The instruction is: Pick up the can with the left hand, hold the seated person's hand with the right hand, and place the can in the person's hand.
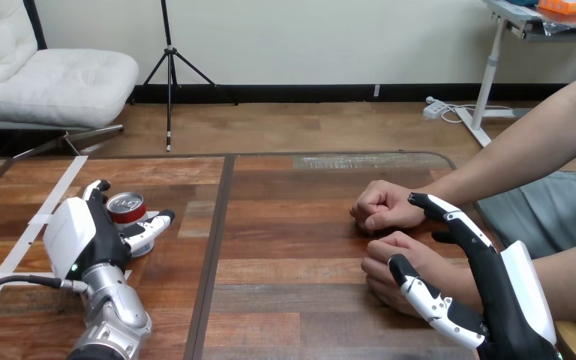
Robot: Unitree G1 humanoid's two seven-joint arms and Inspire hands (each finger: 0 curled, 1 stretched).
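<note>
**Left hand open around the can, right hand spread over the person's near wrist**

On the left part of the brown wooden plank desk (307,247) a short red metal can with a silver top (126,204) stands upright. The robot's left hand (90,232), black with a white shell on its back, is set against the can from the left. One finger reaches round the far side and the thumb stretches out along the near side, so the can stands between them, not yet gripped, with its base on the desk. A strip of white tape (54,201) lies on the wood just left of this hand.

On the right part of the desk, well apart from the can, rest the person's two hands, both loosely closed. The farther hand (381,206) is a fist, and the nearer hand (390,259) lies just in front of it.

The robot's right hand (506,292) is over the wrist of the nearer hand. Its fingers (450,217) are stretched out straight toward the farther hand's wrist and its thumb (424,296) is spread wide on the near side. The hand is apart, not closed round the wrist; whether it touches it cannot be told.
</note>
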